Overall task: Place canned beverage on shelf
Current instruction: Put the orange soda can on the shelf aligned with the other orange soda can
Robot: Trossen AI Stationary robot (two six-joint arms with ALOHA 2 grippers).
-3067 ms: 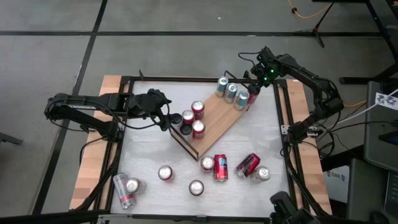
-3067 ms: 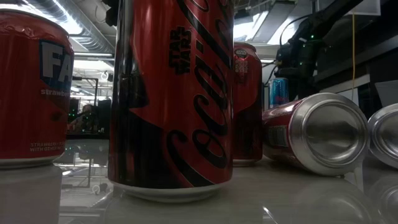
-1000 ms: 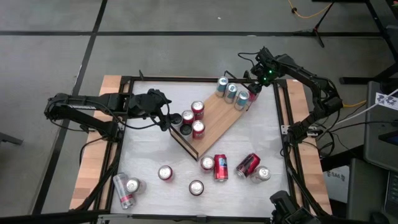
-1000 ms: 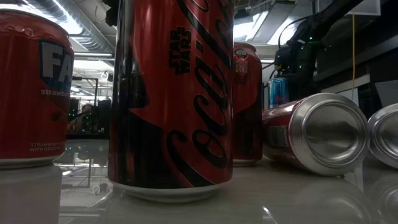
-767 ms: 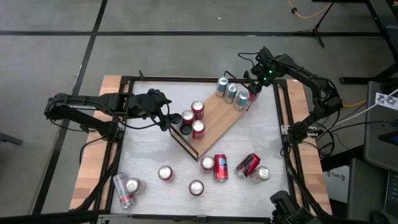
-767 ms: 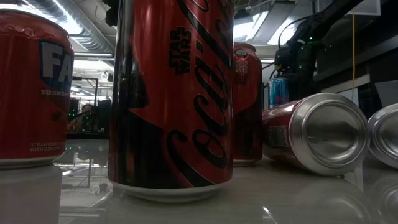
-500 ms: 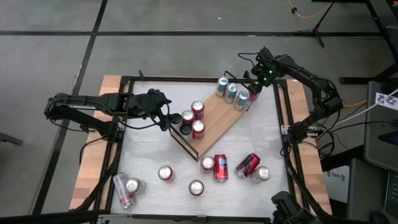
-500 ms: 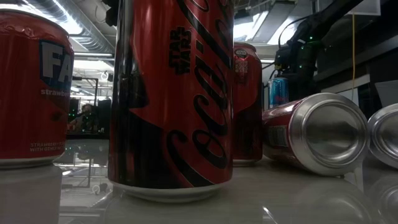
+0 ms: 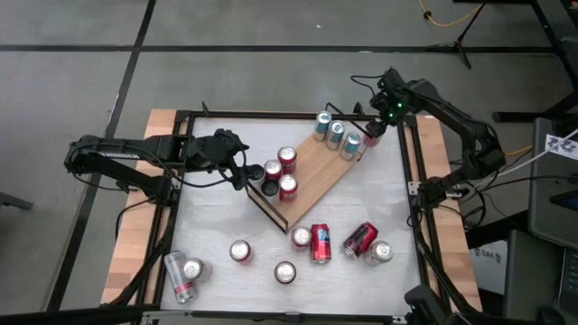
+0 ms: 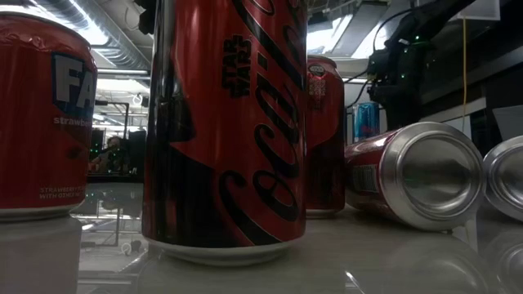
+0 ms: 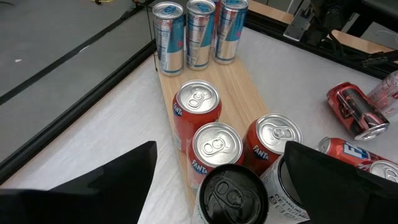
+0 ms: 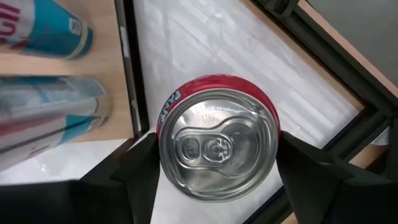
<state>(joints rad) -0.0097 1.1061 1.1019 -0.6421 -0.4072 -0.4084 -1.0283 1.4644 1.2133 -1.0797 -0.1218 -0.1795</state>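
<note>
The shelf (image 9: 312, 171) is a light-wood board lying slantwise on the white table, with three silver-blue cans (image 9: 336, 133) at its far end and several red cans (image 9: 287, 161) plus two black-topped ones at its left end. My right gripper (image 9: 377, 128) points down beside the shelf's far end, just off its black rail (image 12: 127, 68), and is shut on a red can (image 12: 217, 162). My left gripper (image 9: 242, 173) waits open at the shelf's left end, its fingers above the cans, around nothing. My right gripper pinches the red can's round wall just below the top rim (image 12: 163, 134) between its two fingers (image 12: 134, 171), one on each opposite side. The fingers come from above, pointing down. The can stands upright, its top up; its base is hidden beneath it.
Several loose cans stand or lie on the near half of the table (image 9: 321, 244), two more at the near left corner (image 9: 181, 273). A black frame (image 9: 411, 171) rims the tabletop. In the low view a tall red-black can (image 10: 225, 122) stands close in front.
My right gripper has risen a little beside the shelf's far end, still pointing down, with the red can staying between its fingers.
</note>
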